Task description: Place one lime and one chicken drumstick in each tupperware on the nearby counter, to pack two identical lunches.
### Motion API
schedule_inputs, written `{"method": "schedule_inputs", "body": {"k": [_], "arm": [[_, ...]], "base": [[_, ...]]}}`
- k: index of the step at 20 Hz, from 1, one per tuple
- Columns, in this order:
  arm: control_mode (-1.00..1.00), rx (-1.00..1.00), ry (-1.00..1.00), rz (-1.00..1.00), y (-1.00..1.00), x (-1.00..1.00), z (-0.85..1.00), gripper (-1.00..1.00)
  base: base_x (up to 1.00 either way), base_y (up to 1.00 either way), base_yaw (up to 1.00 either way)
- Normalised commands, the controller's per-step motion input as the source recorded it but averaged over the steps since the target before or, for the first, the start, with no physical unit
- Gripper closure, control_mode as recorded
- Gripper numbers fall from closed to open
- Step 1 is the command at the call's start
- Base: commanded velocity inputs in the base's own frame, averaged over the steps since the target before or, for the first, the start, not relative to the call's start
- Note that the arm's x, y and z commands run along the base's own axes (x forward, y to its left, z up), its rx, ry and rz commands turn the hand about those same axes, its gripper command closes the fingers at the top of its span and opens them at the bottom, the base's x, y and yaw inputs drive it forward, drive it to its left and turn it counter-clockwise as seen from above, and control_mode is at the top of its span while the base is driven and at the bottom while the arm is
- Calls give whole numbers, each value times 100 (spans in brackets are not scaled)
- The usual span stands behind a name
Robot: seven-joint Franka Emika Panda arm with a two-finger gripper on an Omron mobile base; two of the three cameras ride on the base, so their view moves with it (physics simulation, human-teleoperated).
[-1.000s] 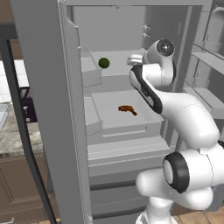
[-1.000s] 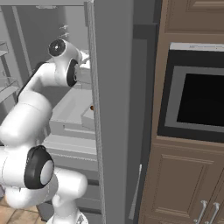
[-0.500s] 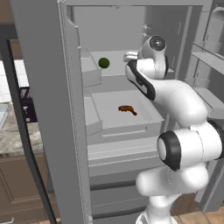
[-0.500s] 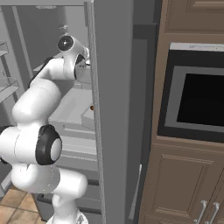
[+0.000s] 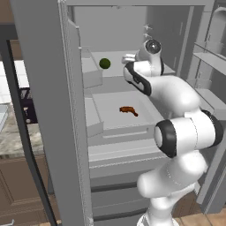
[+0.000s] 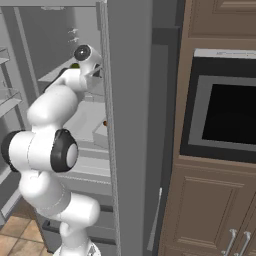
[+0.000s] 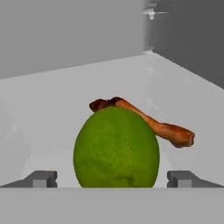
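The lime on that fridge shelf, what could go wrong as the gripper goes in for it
The lime is round and sits loose on the smooth fridge shelf, so one finger of the open gripper touching first could roll it away. A chicken drumstick lies on a lower level, so it should be clear of the grip.

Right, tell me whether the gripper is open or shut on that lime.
Open. In the hand view the gripper has its fingertips standing wide on either side of the lime, not touching it.
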Motion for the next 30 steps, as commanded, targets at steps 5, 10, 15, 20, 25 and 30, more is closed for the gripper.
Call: {"method": "schedule_inputs", "body": {"k": [5,10,15,20,25,30], "arm": [[-100,0,0,0,-1,38,-21,-100],[-100,0,0,0,-1,36,-26,-100],[-100,-2,5,-1,0,2,-64,100],[-100,-1,3,-1,0,0,-31,100],[-100,0,0,3,2,-69,-2,100],[-100,-1,-7,13,19,-100,-2,100]], "base": [[0,0,0],[0,0,0],[0,0,0],[0,0,0],[0,0,0],[0,0,0]]}}
